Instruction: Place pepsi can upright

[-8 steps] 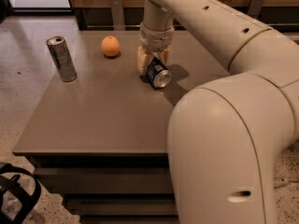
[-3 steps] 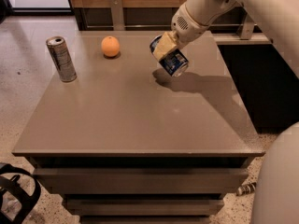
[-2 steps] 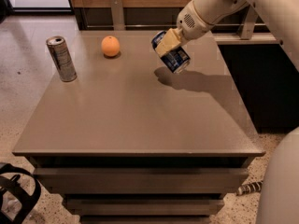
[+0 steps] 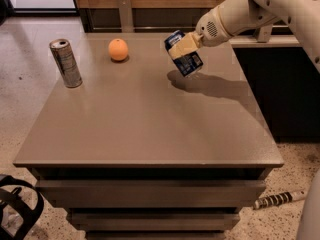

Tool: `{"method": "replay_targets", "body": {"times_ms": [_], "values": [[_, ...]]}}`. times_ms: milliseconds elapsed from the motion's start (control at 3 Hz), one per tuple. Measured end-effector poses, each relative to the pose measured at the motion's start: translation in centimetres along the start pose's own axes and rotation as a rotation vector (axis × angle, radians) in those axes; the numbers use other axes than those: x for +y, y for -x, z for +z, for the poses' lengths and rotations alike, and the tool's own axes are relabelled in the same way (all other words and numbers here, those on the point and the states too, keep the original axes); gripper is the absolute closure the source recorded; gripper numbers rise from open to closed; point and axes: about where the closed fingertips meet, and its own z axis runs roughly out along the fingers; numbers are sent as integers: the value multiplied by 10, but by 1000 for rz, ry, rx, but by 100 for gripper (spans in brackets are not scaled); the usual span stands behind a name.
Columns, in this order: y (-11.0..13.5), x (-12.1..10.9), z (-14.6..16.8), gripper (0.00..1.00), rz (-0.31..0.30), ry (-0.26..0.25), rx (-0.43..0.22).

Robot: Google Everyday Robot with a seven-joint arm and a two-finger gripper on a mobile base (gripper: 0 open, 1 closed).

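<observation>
We have the pepsi can (image 4: pixel 191 63) clamped between the fingers of our gripper (image 4: pixel 182 47), tilted in the air above the table's (image 4: pixel 150 129) far right part, so we judge it lifted but not yet righted or set down.

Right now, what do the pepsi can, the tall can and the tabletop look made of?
The pepsi can: thin metal, likely aluminium, with glossy blue print; the claw holds it tilted above the tabletop. The tall can: silvery metal with dark print and a shiny rim. The tabletop: matte grey-brown, probably laminate, with soft reflections and no visible grain.
</observation>
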Motion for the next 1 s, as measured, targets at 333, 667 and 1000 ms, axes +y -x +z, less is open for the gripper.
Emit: {"method": "replay_targets", "body": {"times_ms": [333,667,1000], "values": [[-5,-3,5,100,-28,5,-104],[-12,-6,9,100,-49,3,-204],[-18,-9,7,100,-61,9,-295]]}}
